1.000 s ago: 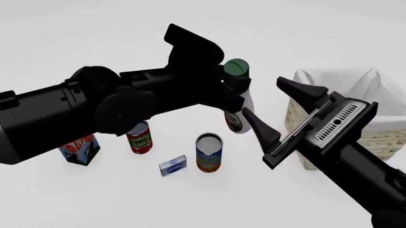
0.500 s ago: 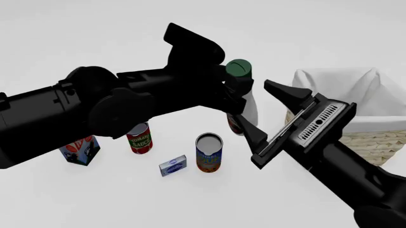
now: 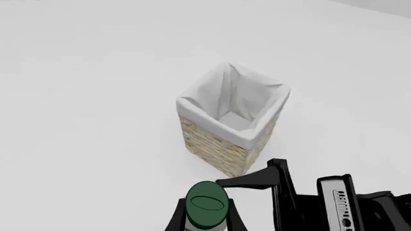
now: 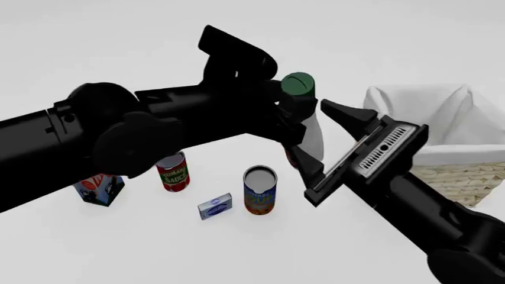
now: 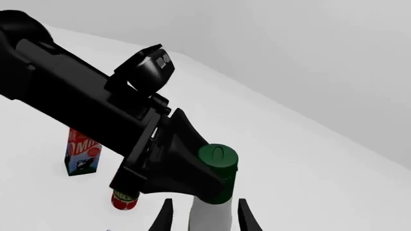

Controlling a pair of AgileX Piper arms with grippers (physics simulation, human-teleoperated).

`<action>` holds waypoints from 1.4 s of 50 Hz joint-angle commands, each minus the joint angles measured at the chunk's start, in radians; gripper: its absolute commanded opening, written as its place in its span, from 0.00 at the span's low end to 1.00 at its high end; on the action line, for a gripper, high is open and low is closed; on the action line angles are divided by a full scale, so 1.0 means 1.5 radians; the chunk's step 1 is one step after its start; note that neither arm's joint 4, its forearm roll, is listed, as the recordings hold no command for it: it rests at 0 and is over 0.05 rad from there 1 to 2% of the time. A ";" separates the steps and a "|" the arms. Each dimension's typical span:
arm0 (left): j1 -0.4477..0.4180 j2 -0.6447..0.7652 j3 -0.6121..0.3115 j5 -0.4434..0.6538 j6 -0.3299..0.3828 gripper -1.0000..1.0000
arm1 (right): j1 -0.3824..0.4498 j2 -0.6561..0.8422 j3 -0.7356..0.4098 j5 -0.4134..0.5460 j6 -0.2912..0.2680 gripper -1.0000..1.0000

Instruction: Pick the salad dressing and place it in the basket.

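The left gripper (image 4: 290,121) is clamped around the neck of the salad dressing (image 4: 309,127), holding the bottle upright above the table, left of the basket (image 4: 465,171). The right gripper (image 4: 314,142) has its fingers spread wide on either side of the bottle's body, not closed on it. A tomato sauce can (image 4: 174,171) stands on the table (image 4: 118,242) below.

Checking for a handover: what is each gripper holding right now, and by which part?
The left gripper holds the salad dressing just below its green cap. The right gripper is open around the bottle's body, not gripping.
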 commanded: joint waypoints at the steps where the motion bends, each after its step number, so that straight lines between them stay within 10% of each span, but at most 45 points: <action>1: -0.006 -0.015 -0.002 0.003 0.011 0.00 | -0.002 0.015 -0.006 -0.007 0.003 1.00; 34: -0.020 -0.032 0.003 0.008 0.014 0.00 | -0.008 0.047 -0.022 -0.005 0.010 1.00; 35: -0.020 -0.032 0.003 0.008 0.014 0.00 | -0.009 0.045 -0.022 -0.005 0.010 0.00; 55: -0.019 -0.037 0.007 0.007 0.019 0.00 | 0.000 0.044 -0.021 -0.005 0.004 0.00; 56: -0.018 -0.042 0.009 0.005 0.031 1.00 | 0.000 0.046 -0.020 -0.007 0.003 0.00; 70: -0.009 -0.198 -0.078 0.101 0.013 1.00 | -0.002 0.054 -0.011 -0.019 0.015 0.00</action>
